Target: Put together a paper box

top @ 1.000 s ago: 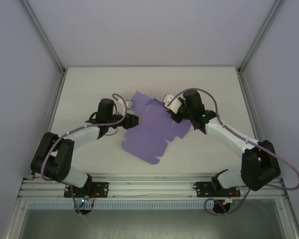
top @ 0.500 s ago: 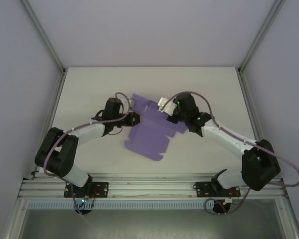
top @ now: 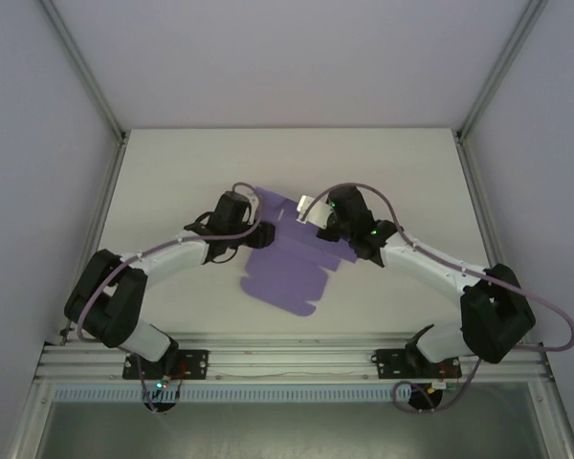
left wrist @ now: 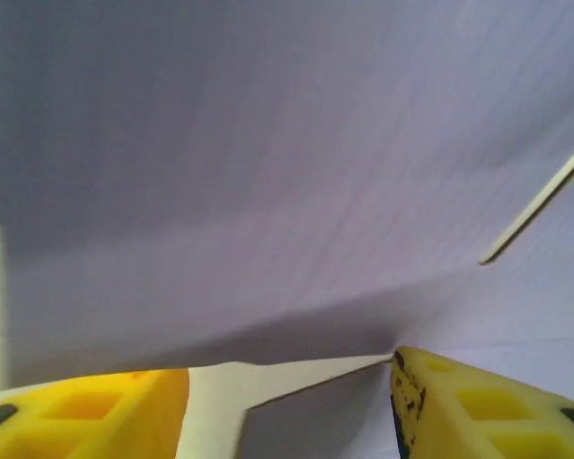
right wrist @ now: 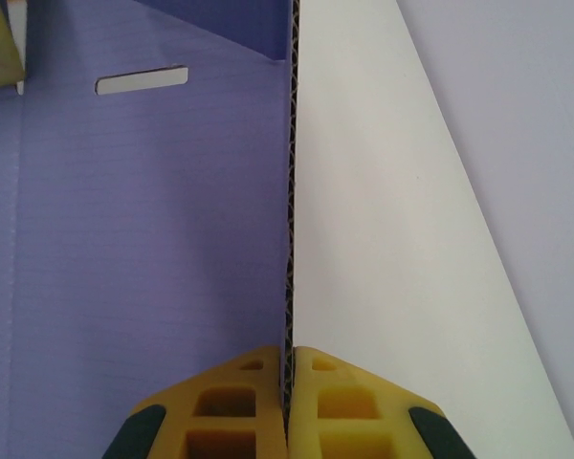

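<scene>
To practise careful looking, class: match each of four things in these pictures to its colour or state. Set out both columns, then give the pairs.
Things:
1 left gripper
2 right gripper
3 paper box
4 table

Colours or states:
A shut on an edge of the card
B purple, lying on the table
C white surface
D fingers apart

Pairs: 1-D, 2-A, 3-B, 4-C

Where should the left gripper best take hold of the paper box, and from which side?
Probably the edge nearest it, approached from the left: the paper box is thin card that seems lifted there, so the open left gripper can straddle it, opposite the right gripper, which is clamped on an upright flap.
</scene>
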`<state>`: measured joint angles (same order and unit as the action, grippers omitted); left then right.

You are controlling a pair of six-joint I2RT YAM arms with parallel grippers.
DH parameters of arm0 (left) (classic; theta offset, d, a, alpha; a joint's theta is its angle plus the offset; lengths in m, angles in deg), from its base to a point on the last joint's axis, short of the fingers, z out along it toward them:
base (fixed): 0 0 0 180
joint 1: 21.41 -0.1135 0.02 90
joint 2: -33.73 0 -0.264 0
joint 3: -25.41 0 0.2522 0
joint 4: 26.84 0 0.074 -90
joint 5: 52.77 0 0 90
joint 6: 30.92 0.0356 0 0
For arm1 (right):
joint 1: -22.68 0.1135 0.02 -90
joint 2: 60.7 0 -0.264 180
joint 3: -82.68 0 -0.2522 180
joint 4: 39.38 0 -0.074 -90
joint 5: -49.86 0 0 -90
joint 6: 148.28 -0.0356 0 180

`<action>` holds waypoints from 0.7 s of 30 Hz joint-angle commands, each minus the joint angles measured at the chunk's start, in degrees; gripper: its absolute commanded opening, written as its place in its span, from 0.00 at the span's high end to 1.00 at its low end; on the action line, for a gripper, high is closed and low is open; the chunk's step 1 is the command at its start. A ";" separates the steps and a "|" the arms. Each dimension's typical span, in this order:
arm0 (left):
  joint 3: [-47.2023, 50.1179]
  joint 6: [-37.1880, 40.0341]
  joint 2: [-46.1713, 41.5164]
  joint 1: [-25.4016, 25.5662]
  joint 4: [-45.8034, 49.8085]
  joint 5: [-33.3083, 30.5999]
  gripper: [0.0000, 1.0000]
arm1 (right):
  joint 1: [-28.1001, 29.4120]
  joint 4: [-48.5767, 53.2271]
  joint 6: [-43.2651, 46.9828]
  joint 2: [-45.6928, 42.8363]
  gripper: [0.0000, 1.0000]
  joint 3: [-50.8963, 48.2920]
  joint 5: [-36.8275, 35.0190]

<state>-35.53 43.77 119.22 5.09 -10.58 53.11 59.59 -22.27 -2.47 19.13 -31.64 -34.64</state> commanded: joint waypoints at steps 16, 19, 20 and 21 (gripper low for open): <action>9.54 -1.02 -5.71 -10.91 -7.06 12.95 0.25 | -1.56 -4.40 -2.53 -3.43 1.00 -1.65 6.27; 9.65 0.36 -5.84 -8.80 -9.65 15.25 0.26 | -1.56 -4.59 -3.25 -3.50 1.00 -1.31 6.81; 10.14 0.14 -6.25 -8.64 -11.01 16.13 0.26 | -1.54 -4.67 -3.41 -3.52 1.00 -1.24 6.87; 10.83 -0.66 -6.60 -8.52 -12.92 17.13 0.26 | -1.49 -4.76 -3.67 -3.54 1.00 -1.23 6.91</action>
<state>-26.02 42.26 113.63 -4.44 -17.11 65.04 57.97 -24.54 -3.85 17.01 -32.84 -29.72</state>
